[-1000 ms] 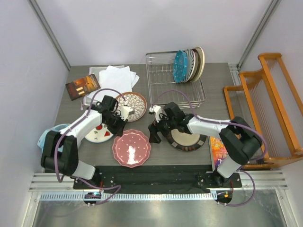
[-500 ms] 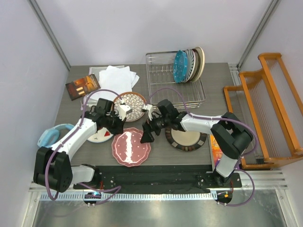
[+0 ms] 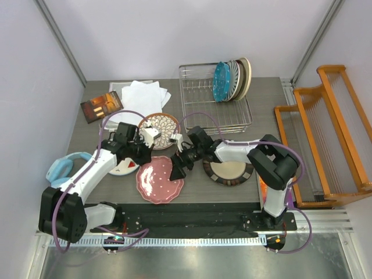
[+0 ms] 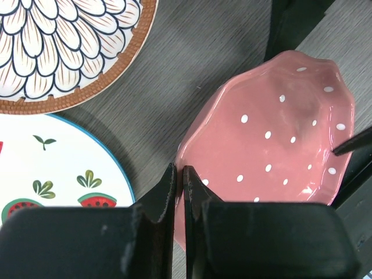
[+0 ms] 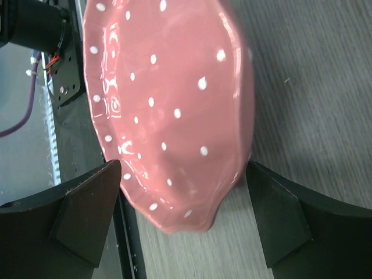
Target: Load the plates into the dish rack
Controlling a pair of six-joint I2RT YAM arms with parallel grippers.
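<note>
The pink scalloped plate (image 3: 160, 179) with white dots sits tilted at the table's front centre. My left gripper (image 3: 146, 157) is shut on its far-left rim; in the left wrist view the gripper (image 4: 179, 172) pinches the plate (image 4: 273, 133). My right gripper (image 3: 175, 168) is open at the plate's right edge; in the right wrist view it (image 5: 183, 216) straddles the plate (image 5: 168, 110) without touching. The petal-pattern plate (image 3: 163, 129), the watermelon plate (image 3: 121, 167) and the dark-rimmed plate (image 3: 228, 170) lie flat. The silver dish rack (image 3: 203, 107) stands behind them.
Several plates (image 3: 232, 78) stand at the rack's right end. White paper sheets (image 3: 142, 93) and a dark book (image 3: 102, 106) lie at the back left. Blue headphones (image 3: 61, 167) lie at the left edge. An orange wooden rack (image 3: 331, 133) stands to the right.
My right gripper left the dark-rimmed plate and moved left to the pink plate's right edge. My left gripper rose slightly, shut on the pink plate's rim. The plate shifted slightly left and tilted.
</note>
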